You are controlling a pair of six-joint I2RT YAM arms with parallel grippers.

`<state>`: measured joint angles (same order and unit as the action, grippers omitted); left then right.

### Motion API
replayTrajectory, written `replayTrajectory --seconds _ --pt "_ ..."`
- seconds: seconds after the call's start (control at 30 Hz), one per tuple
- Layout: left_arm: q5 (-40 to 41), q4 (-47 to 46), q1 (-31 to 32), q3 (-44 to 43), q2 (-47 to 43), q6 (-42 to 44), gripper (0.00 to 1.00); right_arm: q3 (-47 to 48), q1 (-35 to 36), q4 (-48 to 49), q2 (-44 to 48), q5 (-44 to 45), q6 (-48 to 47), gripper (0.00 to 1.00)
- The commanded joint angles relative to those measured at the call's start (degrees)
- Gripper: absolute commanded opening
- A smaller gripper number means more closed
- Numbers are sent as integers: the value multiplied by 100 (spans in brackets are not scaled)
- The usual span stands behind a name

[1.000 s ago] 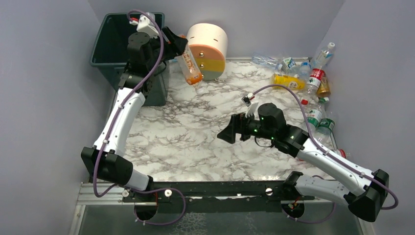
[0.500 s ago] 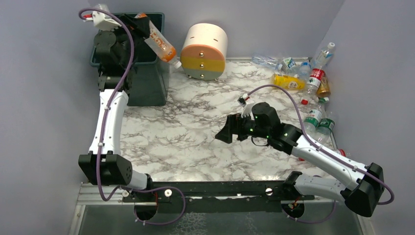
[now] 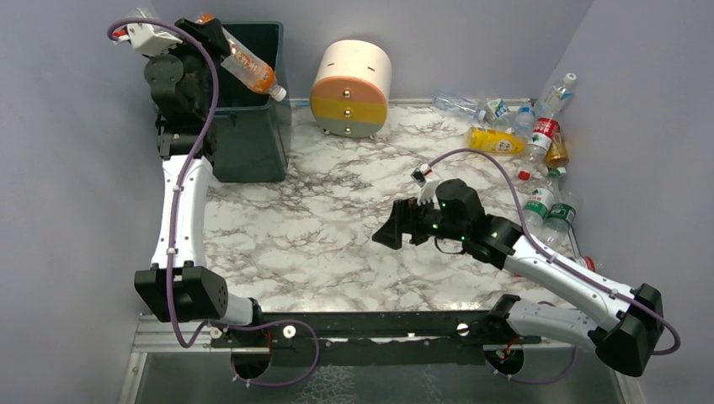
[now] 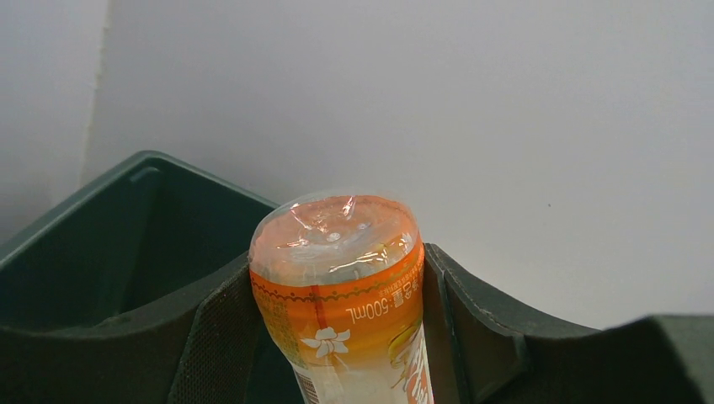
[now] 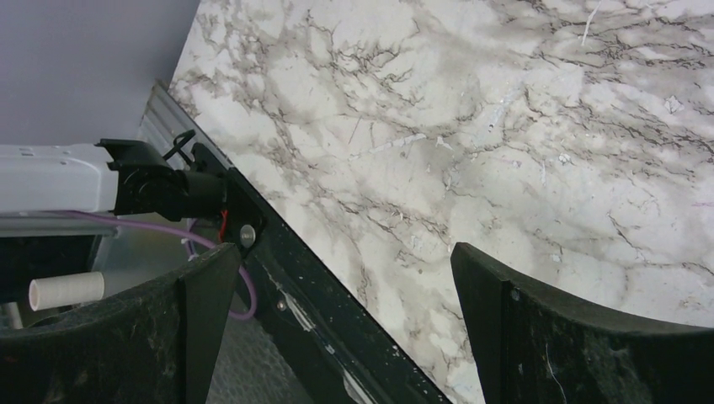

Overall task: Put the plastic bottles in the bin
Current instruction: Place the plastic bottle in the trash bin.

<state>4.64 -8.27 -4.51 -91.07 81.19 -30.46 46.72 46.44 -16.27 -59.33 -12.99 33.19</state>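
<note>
My left gripper (image 3: 212, 42) is shut on an orange-labelled plastic bottle (image 3: 247, 66) and holds it tilted over the dark green bin (image 3: 253, 143), cap end down to the right. The left wrist view shows the bottle's clear base (image 4: 337, 236) squeezed between the two pads, with the bin's inside (image 4: 101, 252) behind. My right gripper (image 3: 389, 229) hangs open over the middle of the marble table, nothing between its fingers. Several more plastic bottles (image 3: 522, 135) lie heaped at the far right corner.
A round cream, yellow and grey drawer unit (image 3: 352, 87) stands at the back, just right of the bin. Grey walls close in the table on three sides. The black base rail (image 5: 337, 320) runs along the near edge.
My left arm has swung left and up, carrying the orange bottle from beside the drawer unit to above the bin. The right arm has barely shifted.
</note>
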Motion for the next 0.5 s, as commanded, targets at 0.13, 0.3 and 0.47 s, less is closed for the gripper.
replayTrajectory --seconds 0.13,0.3,0.47 --pt "136 -428 -260 -367 210 42 58 -29 32 -147 282 -28 47 99" --pt "441 -244 -293 -690 387 39 58 5 28 -262 365 106 38 99" --pt "1034 249 -399 -921 624 53 61 268 32 -493 318 540 64 99"
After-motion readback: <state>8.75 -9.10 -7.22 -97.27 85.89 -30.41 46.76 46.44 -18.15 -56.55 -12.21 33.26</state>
